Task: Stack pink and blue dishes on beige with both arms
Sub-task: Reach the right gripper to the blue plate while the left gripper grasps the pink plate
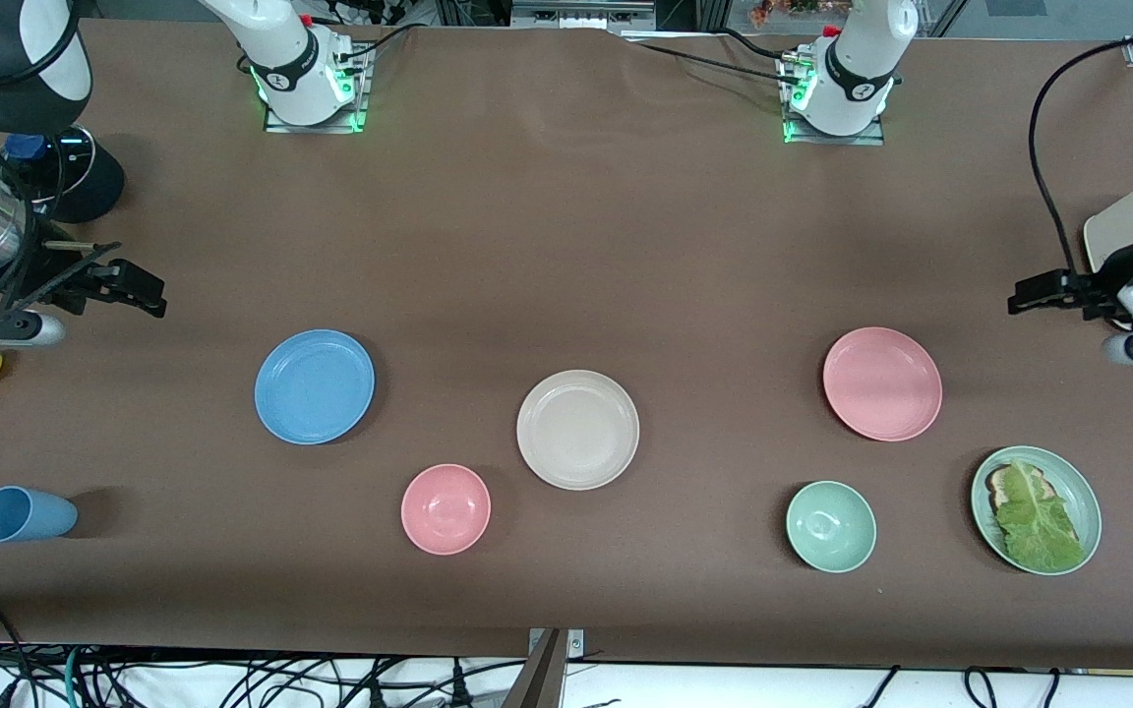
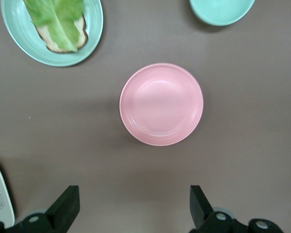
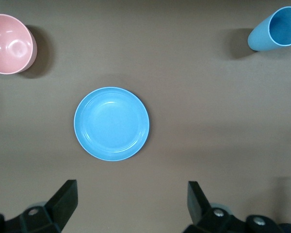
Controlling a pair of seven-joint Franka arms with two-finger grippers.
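Lowest in frame sit the pink bowl [image 1: 446,508] and green bowl [image 1: 830,526], clear of my work. Beige plate [image 1: 577,429] lies mid-frame, bare. Blue plate [image 1: 314,385] sits at frame left and pink plate [image 1: 882,383] at frame right, one per arm. Right gripper [image 1: 124,285] and left gripper [image 1: 1043,293] hover at the frame edges, fingers spread, empty; I judge nothing stacked yet.

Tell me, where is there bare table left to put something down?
The widest bare stretch lies between the arm bases and the row of blue plate, beige plate and pink plate. It is crowded nearer the camera, around the pink bowl, green bowl and lettuce plate.
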